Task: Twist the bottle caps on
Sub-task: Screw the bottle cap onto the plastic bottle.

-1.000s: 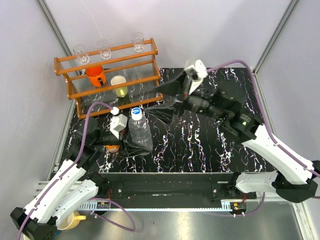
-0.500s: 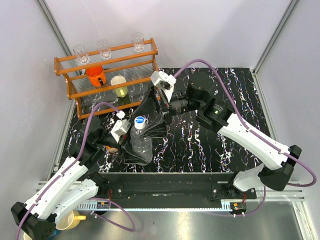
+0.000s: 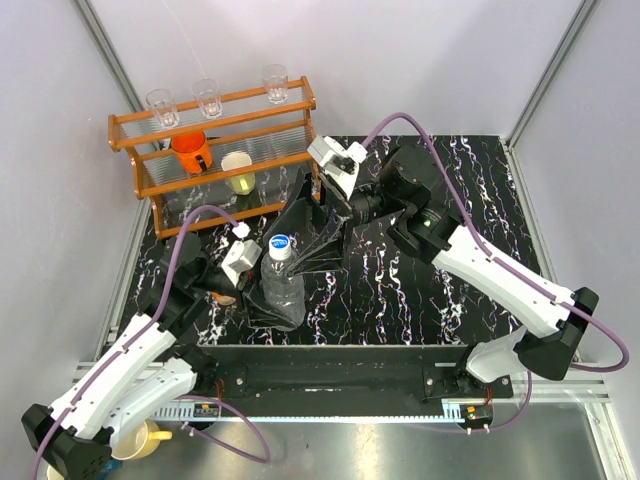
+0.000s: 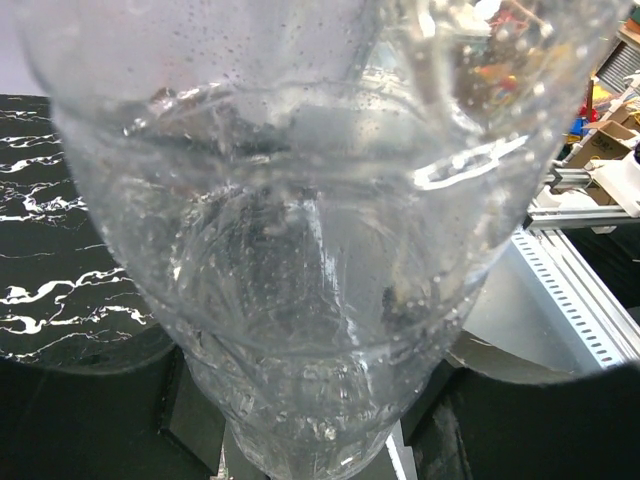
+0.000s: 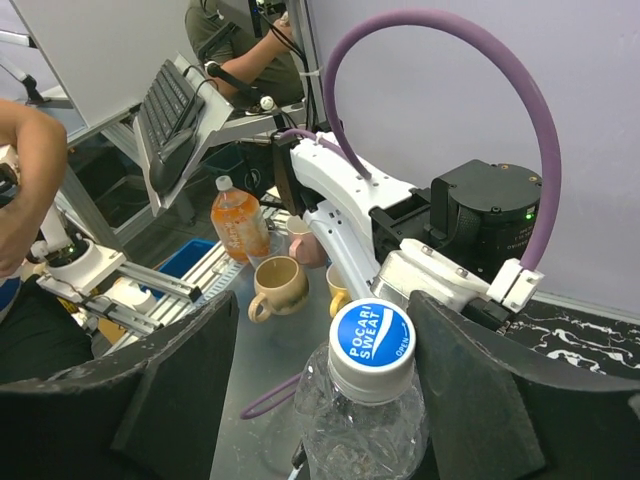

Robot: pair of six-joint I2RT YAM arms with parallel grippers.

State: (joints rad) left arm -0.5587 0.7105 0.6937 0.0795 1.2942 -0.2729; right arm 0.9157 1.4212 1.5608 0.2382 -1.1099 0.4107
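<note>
A clear plastic bottle (image 3: 285, 280) is held upright above the table's front left, and my left gripper (image 3: 268, 295) is shut on its body. In the left wrist view the bottle (image 4: 300, 250) fills the frame between the dark fingers (image 4: 190, 420). Its blue-and-white cap (image 3: 279, 243) sits on the neck. My right gripper (image 3: 297, 240) is open and reaches in from the right at cap height. In the right wrist view the cap (image 5: 371, 345) lies between the black fingers (image 5: 190, 390) with a gap on the left. A bit of something orange shows behind the left gripper.
A wooden rack (image 3: 215, 150) at the back left holds clear glasses, an orange mug (image 3: 190, 150) and a pale cup (image 3: 238, 172). The black marbled tabletop (image 3: 440, 300) spreads to the right. Below the table's near edge sit mugs (image 5: 280, 285) and an orange drink bottle (image 5: 238, 222).
My right arm has swung left from the table's middle to the clear bottle's cap, and its jaws have narrowed. The left arm and bottle have shifted a little toward the front.
</note>
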